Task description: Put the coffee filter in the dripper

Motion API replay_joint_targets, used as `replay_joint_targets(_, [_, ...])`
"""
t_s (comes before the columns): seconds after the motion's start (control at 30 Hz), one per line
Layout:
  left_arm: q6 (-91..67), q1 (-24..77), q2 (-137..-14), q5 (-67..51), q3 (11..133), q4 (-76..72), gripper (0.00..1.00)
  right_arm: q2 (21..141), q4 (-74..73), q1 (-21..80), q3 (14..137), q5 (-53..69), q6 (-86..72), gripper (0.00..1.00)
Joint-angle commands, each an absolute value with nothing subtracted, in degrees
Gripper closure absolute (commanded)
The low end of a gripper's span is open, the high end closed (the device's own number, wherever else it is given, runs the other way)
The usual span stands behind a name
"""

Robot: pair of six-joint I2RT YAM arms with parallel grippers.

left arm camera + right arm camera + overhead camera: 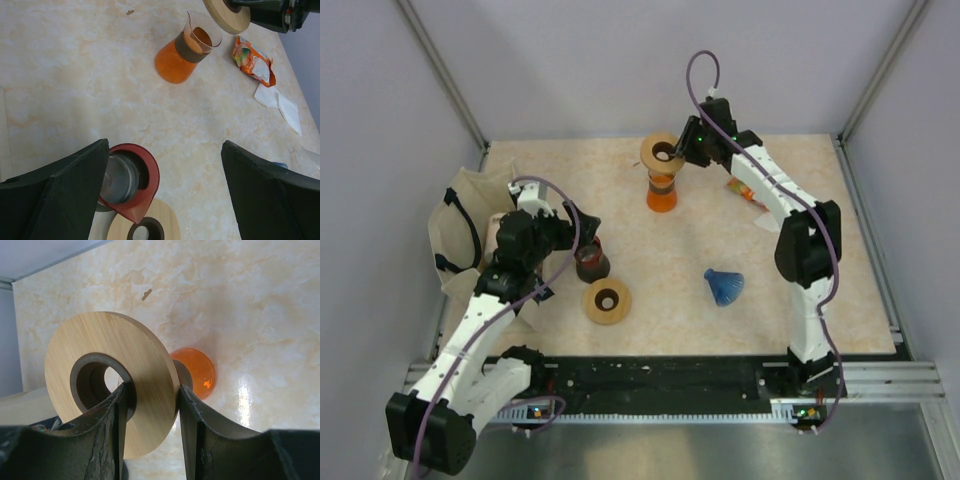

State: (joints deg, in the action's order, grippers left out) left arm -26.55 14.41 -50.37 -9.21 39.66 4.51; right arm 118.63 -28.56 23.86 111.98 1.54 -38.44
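Observation:
My right gripper point(686, 152) is shut on a wooden ring with a dark centre hole point(662, 153), holding it tilted just above the mouth of an orange glass carafe point(661, 191). In the right wrist view the fingers point(112, 415) clamp the ring point(145, 360) through its hole and over its rim, with the carafe point(197, 371) behind. A blue ribbed cone dripper point(723, 286) lies on the table at centre right. A white folded paper point(278, 102), perhaps a filter, lies by the right edge. My left gripper point(165, 200) is open and empty beside a red-rimmed dark carafe point(131, 176).
A second wooden ring point(606, 301) lies flat near the red-rimmed carafe point(591, 262). An orange snack packet point(744, 191) lies right of the orange carafe. A beige bag with black straps point(460, 235) sits at the table's left edge. Walls enclose three sides.

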Motion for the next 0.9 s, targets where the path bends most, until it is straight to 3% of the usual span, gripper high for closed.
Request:
replay_joint_targets(0.0, [-25.5, 14.5, -48.4, -8.0, 38.9, 3.3, 0.01, 122.1, -30.1, 24.5, 118.8, 1.4, -39.6, 0.78])
replay_joint_targets(0.17, [-25.3, 14.5, -48.3, -7.6, 38.7, 3.3, 0.01, 126.1, -33.9, 25.5, 123.7, 2.0, -39.0, 0.78])
replay_joint_targets(0.87, [-25.7, 14.5, -49.0, -6.9, 38.5, 3.2, 0.01, 123.2, -37.2, 27.4, 121.6, -3.6, -35.4, 0.74])
